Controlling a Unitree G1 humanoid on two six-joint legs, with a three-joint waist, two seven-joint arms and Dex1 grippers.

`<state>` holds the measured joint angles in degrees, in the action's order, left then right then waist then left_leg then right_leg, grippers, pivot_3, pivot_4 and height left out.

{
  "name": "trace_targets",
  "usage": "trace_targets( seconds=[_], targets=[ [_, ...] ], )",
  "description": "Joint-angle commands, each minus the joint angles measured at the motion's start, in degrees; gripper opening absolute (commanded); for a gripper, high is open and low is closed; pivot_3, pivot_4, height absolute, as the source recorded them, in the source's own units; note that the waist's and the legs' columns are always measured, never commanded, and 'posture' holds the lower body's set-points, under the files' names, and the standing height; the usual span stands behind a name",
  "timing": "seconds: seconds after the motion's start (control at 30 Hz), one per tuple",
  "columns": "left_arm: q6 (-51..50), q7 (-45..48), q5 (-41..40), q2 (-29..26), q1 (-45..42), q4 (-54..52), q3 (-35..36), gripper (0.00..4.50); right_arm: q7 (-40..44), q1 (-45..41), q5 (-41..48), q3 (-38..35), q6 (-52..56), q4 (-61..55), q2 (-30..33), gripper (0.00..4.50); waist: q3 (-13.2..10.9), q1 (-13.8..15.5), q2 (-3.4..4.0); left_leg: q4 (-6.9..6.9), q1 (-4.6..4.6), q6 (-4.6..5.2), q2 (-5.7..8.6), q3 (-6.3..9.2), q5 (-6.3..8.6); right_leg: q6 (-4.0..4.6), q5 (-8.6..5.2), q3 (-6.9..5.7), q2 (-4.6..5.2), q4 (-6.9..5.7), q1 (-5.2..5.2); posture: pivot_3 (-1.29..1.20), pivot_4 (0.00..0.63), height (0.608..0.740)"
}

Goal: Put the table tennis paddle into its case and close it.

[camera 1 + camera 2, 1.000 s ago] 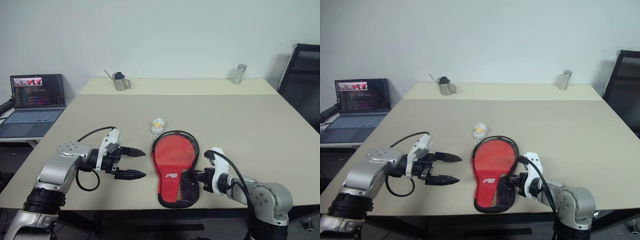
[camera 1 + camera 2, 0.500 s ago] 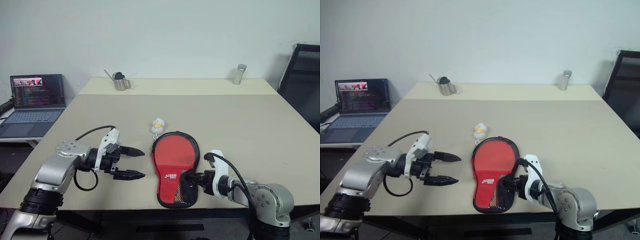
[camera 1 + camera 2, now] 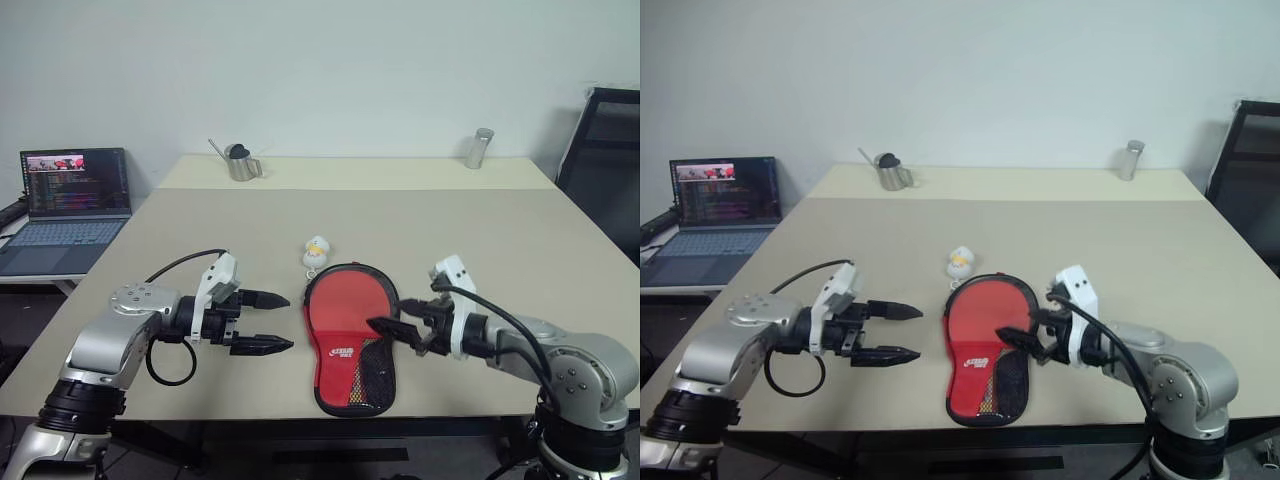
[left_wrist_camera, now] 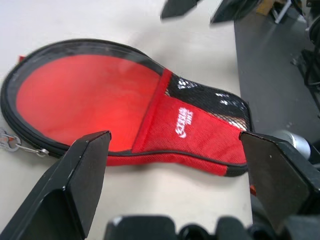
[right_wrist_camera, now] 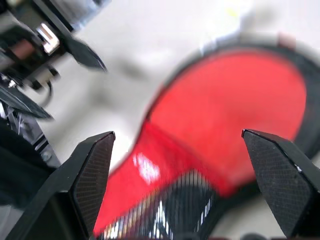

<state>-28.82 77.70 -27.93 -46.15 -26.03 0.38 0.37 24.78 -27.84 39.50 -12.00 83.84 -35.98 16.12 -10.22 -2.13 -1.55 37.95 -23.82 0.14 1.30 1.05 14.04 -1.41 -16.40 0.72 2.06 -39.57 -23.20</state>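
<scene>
Your case (image 3: 349, 335) lies flat near the front edge of the surface (image 3: 500, 250), red side up, mesh pocket toward you, zipper edge round the head. The paddle is inside, its red face visible through the clear window. Your right gripper (image 3: 397, 331) hangs over the case's right edge, fingers spread, grasping nothing. Your left gripper (image 3: 270, 321) hovers just left of the case, apart from it, fingers (image 4: 85, 172) released and pointing at it. Charm (image 3: 316, 250) sits just beyond the head. Far edge: metal pitcher (image 3: 240, 162), steel shaker (image 3: 479, 148). Laptop (image 3: 72, 195) off to the left.
</scene>
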Motion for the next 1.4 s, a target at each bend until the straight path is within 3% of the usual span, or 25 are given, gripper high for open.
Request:
trace_targets(
  seconds=[0.03,0.17,0.5,1.0,1.4],
  targets=[
    [-2.5,-5.9,-1.5,2.1,-4.9,2.8,3.6,4.50,0.8,-1.3,-2.1,5.1,-7.8,1.5,2.3,4.48,0.0,0.2,0.00,0.01,-0.01,0.00,0.00,0.00,0.00,0.00,0.00,0.00,0.00,0.01,0.00,0.00,0.150,0.740],
    [-3.8,-12.6,-0.7,5.0,-9.6,7.0,5.4,4.50,0.7,-1.8,-5.3,10.9,-14.2,5.9,3.2,4.48,0.0,0.3,-0.02,0.04,0.00,0.00,0.02,-0.01,0.00,-0.01,0.00,0.01,0.00,-0.01,0.01,0.00,0.150,0.740],
    [6.2,-24.6,9.9,10.7,-16.9,23.8,3.2,4.50,1.3,-1.8,-13.5,22.5,-28.5,17.0,1.0,4.48,0.0,0.4,-0.05,0.05,-0.02,0.00,0.02,-0.05,0.00,0.00,0.01,0.04,0.00,-0.01,-0.02,0.00,0.150,0.740],
    [19.6,-36.1,22.6,26.1,-40.9,68.5,0.0,4.50,-0.3,-2.2,-18.1,24.2,-32.5,21.2,-3.3,4.48,0.0,0.2,-0.12,0.10,-0.10,0.00,0.10,-0.02,0.00,-0.01,0.01,-0.03,0.00,-0.04,-0.06,0.00,0.150,0.740],
    [19.5,-47.2,25.8,33.2,-44.6,76.5,3.6,4.50,-2.5,-0.4,-19.7,24.7,-33.5,20.5,-6.4,4.48,0.0,0.5,-0.14,0.11,-0.12,0.00,0.11,-0.02,0.00,-0.01,0.01,-0.03,0.01,-0.08,-0.10,0.00,0.150,0.740]
  ],
)
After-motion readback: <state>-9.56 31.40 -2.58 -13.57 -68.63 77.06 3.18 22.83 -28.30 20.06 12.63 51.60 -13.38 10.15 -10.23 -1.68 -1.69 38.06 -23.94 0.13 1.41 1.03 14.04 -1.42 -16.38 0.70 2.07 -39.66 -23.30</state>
